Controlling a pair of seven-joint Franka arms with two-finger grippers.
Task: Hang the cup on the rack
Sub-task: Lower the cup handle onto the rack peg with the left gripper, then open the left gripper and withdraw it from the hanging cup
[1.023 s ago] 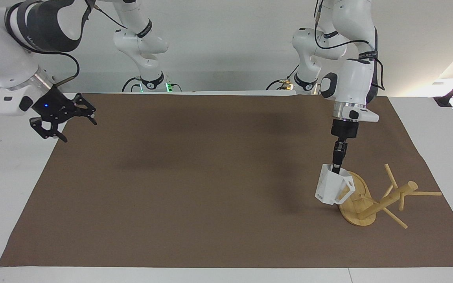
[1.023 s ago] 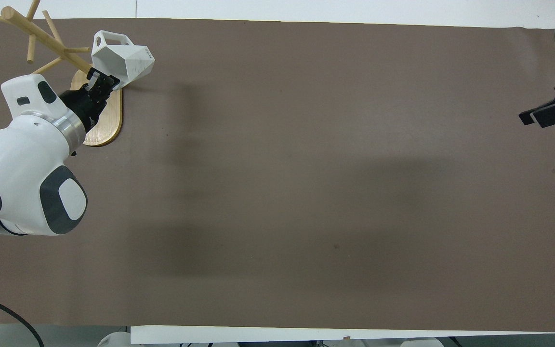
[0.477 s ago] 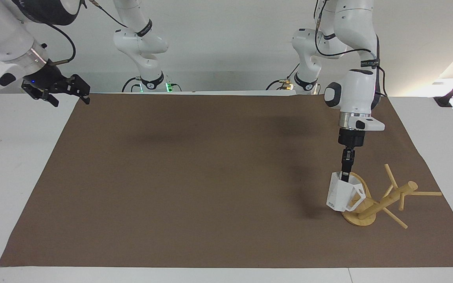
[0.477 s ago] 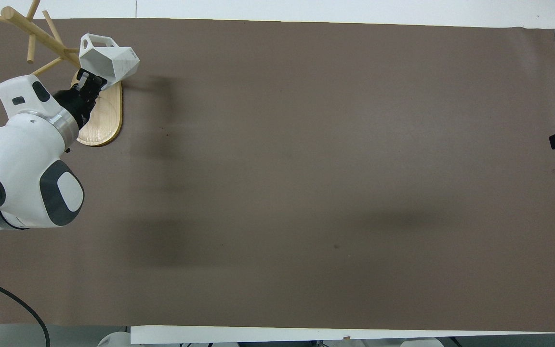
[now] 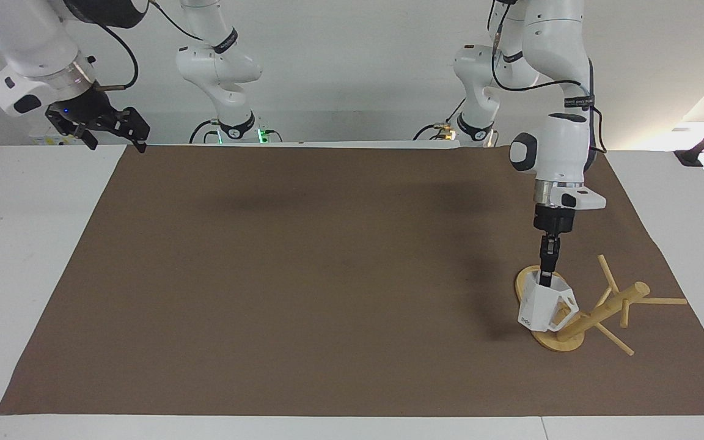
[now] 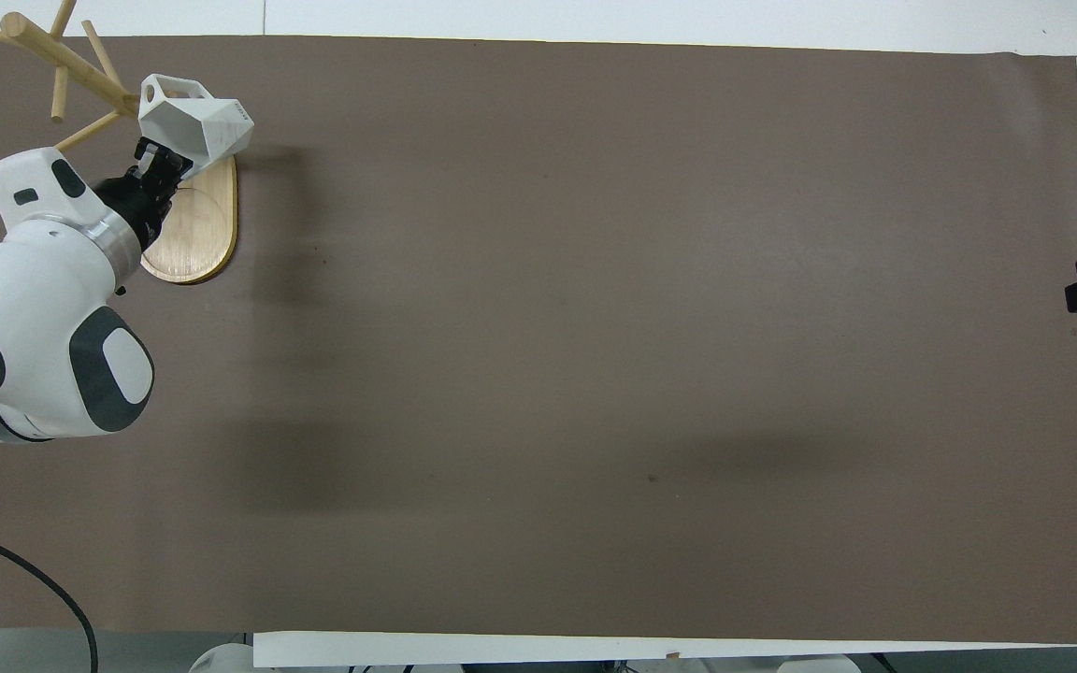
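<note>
The table (image 5: pixel 327 379) is spread with a brown mat, and all the work sits at the left arm's end of it, toward the edge away from the robots. The right arm waits up by the corner at its own end, on the robots' side, where it cannot get in the way; the right pincer (image 5: pixel 100 127) hangs with its fingers apart and holds nothing.

The rack (image 5: pixel 578 318) stands on its oval base near the corner of the mat at the left arm's end. In the facing view its post leans out toward that end and its thin pegs fan from the top, so the lower pegs present upward-slanting tips, which seems to be why the cup is brought in low and from the side.

The left pincer (image 5: pixel 545 276) slants down over the base and is clamped on the rim of the cup (image 5: pixel 542 307), 1 finger inside the mouth. Gripping the rim on the side away from the handle leaves the looped handle free and turned toward the post. The cup hangs tilted over the base, its handle just beside the lower part of the post; whether a peg has entered the loop I cannot tell. By my reading the hang is under way, not yet done
</note>
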